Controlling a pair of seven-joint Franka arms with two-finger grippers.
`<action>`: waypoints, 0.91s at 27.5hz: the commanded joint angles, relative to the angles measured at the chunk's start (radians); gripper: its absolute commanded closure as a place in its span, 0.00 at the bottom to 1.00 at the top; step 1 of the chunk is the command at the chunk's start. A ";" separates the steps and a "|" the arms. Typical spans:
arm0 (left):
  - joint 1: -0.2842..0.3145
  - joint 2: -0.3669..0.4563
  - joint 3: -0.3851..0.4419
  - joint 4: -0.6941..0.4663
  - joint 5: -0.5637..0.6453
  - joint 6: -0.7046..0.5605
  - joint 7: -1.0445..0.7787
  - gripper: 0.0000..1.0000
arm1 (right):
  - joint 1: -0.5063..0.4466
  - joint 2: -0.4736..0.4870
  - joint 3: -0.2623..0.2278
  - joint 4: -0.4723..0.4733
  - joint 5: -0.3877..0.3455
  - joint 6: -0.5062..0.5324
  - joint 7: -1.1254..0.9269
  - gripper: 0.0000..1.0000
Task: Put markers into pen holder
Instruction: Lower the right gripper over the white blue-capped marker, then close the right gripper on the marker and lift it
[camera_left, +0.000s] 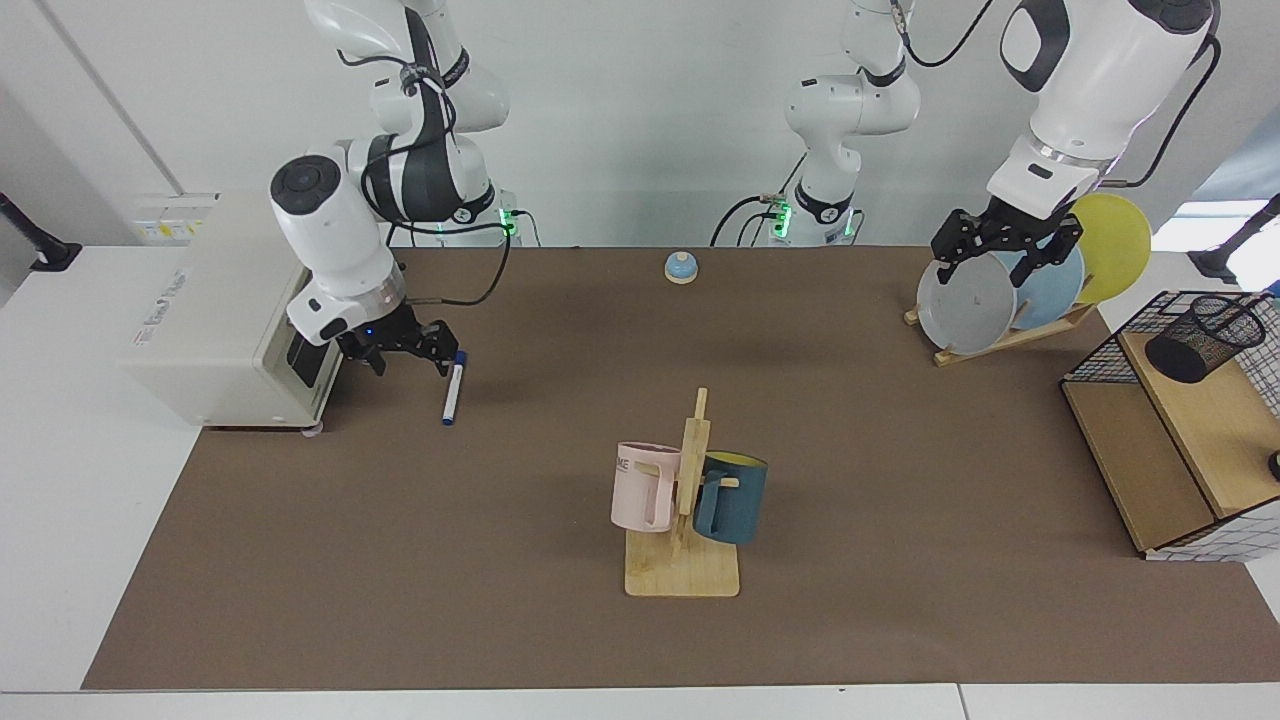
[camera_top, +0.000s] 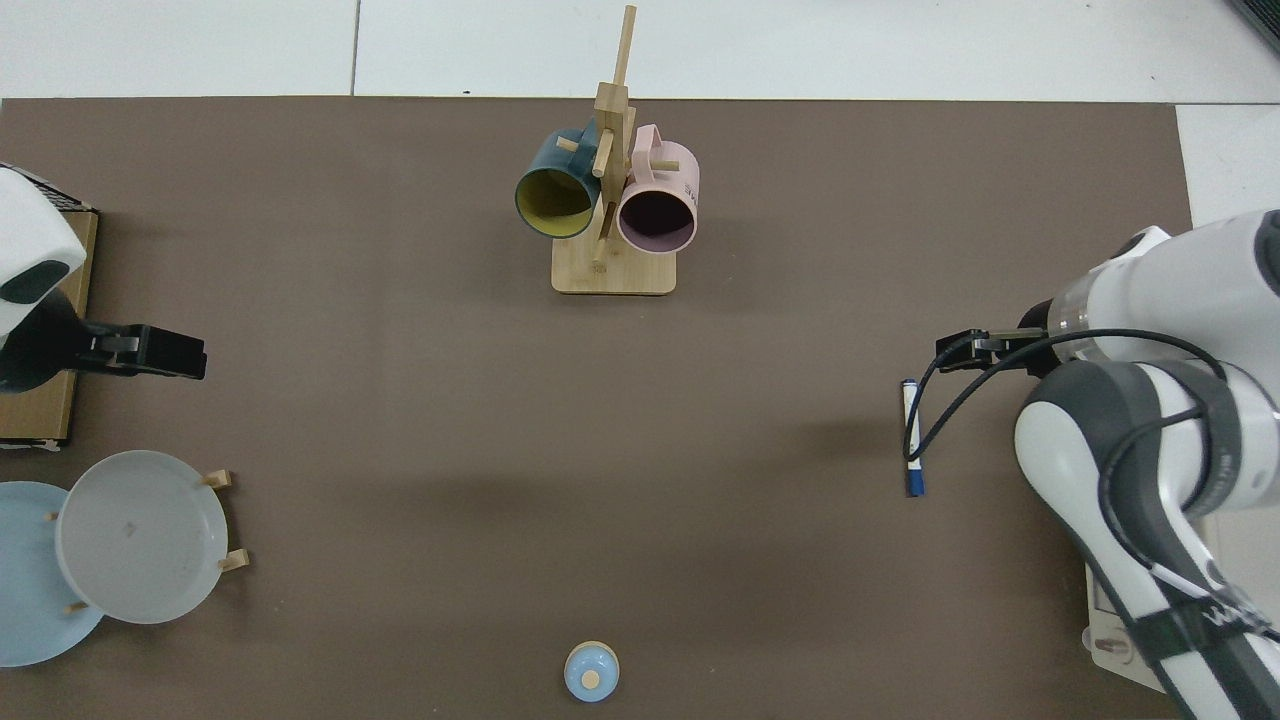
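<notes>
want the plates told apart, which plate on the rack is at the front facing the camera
The grey plate is frontmost on the wooden rack, overlapping the light blue plate; the yellow plate is rearmost.

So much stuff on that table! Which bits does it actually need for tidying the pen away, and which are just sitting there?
Needed:
- marker, lying on the mat
- pen holder, on the wire basket's shelf
- right gripper, open, beside the marker

Just sitting there:
- toaster oven
- mug rack
- plate rack
- bell
- left gripper, open, waiting by the plates

We see right pincer (camera_left: 405, 355) low, fingers spread, arm bent down; left pincer (camera_left: 1003, 252) raised, fingers apart, arm waiting.
</notes>
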 joint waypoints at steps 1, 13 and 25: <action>0.000 -0.013 0.003 -0.020 -0.004 0.014 0.010 0.00 | -0.001 0.043 0.000 -0.085 -0.001 0.125 0.035 0.00; 0.000 -0.013 0.002 -0.037 -0.004 0.019 0.157 0.00 | 0.003 0.101 0.001 -0.174 0.002 0.268 0.095 0.00; -0.018 -0.013 -0.009 -0.041 -0.011 0.043 0.269 0.00 | 0.030 0.124 0.000 -0.190 0.007 0.286 0.147 0.10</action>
